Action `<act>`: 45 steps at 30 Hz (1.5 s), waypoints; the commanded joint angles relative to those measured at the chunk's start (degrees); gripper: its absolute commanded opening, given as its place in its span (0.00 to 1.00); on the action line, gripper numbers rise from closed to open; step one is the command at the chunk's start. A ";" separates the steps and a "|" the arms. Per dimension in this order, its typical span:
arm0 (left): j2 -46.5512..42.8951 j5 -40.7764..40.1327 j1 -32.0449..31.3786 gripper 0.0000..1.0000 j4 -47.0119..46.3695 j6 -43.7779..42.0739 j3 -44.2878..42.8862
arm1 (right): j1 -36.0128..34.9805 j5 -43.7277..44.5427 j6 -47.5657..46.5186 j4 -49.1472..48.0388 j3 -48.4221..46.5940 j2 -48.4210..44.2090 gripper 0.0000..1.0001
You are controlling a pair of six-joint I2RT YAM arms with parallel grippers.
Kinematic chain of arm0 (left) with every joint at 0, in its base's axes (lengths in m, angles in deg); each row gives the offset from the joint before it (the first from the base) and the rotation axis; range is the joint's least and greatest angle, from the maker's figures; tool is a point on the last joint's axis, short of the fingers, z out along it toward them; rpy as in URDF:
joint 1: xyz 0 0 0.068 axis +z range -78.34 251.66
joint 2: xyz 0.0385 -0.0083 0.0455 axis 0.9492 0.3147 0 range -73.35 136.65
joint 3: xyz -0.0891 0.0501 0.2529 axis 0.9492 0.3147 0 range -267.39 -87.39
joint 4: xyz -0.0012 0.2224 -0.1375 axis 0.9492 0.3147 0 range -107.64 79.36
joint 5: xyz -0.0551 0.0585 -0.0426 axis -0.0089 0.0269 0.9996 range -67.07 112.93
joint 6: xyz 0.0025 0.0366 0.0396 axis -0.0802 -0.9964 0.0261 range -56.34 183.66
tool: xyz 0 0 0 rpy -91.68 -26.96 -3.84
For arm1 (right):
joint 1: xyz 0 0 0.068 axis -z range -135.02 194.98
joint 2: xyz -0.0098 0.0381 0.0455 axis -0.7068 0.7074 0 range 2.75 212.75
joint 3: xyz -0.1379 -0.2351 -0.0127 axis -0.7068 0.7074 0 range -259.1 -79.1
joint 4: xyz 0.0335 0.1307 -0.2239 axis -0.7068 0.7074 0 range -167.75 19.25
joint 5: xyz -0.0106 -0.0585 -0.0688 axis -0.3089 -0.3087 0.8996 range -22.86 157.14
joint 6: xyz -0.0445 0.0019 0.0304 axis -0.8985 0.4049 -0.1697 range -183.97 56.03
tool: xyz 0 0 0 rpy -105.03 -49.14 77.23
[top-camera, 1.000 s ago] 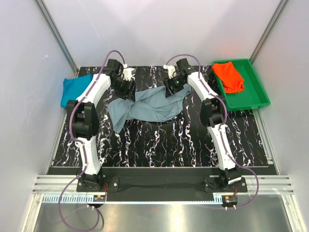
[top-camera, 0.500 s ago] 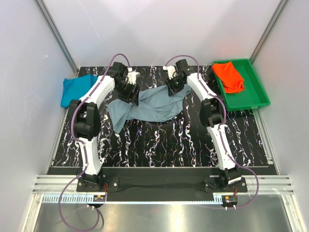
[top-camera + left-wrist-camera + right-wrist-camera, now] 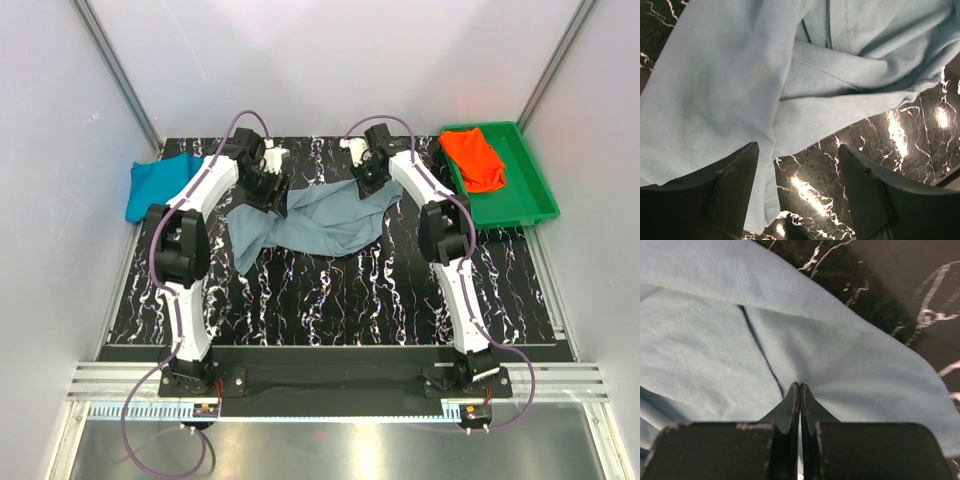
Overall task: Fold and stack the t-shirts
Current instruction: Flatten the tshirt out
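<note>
Grey shirt: the grey shirt (image 3: 310,222) lies crumpled on the far half of the table (image 3: 350,290), between the two grippers, bunched and not spread flat.
Right gripper: the right gripper (image 3: 370,178) is at the shirt's far right edge. On the wrist view its jaws are pressed together (image 3: 799,386) with cloth puckering at the tips, so it is pinching a fold of the shirt (image 3: 715,350).
Why there: a hold at that edge, near a seam, probably serves to pull the cloth out and flatten it before folding.
Left gripper: the left gripper (image 3: 262,185) is over the shirt's far left part. Its jaws are spread wide (image 3: 797,147) and grasp nothing, with the cloth (image 3: 740,90) and bare table below them.
Why there: it seems lined up over a cloth edge to take the matching corner, so both arms can stretch the shirt.
Teal shirt: the teal shirt (image 3: 150,185) lies folded at the table's left edge, well apart from the work, likely already done.
Orange shirt: the orange shirt (image 3: 475,160) lies heaped in the far end of the tray (image 3: 515,208) on the right, untouched.
Progress: partway, since the teal shirt looks folded but nothing is stacked.
Risk: a one-sided pull may drag the shirt instead of spreading it.
</note>
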 commanded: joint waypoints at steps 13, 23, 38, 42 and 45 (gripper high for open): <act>1.71 1.13 -1.64 0.70 -0.78 0.91 -0.80 | 0.57 0.47 1.96 0.33 -4.16 -14.33 0.00; 1.89 1.30 -1.55 0.70 -0.43 1.26 -1.58 | 0.48 -14.04 -1.37 17.30 -5.03 -19.80 0.00; 1.10 0.69 -1.29 0.70 0.19 0.82 -2.47 | 6.88 -25.56 -1.30 27.07 -8.97 -16.57 0.00; 0.92 0.60 -1.29 0.70 0.54 0.64 -2.11 | 9.53 -16.29 7.20 17.61 -23.39 -4.27 0.06; 0.92 0.07 -1.29 0.70 0.72 0.38 -2.38 | 9.45 -8.45 13.09 10.82 -21.30 -1.43 0.51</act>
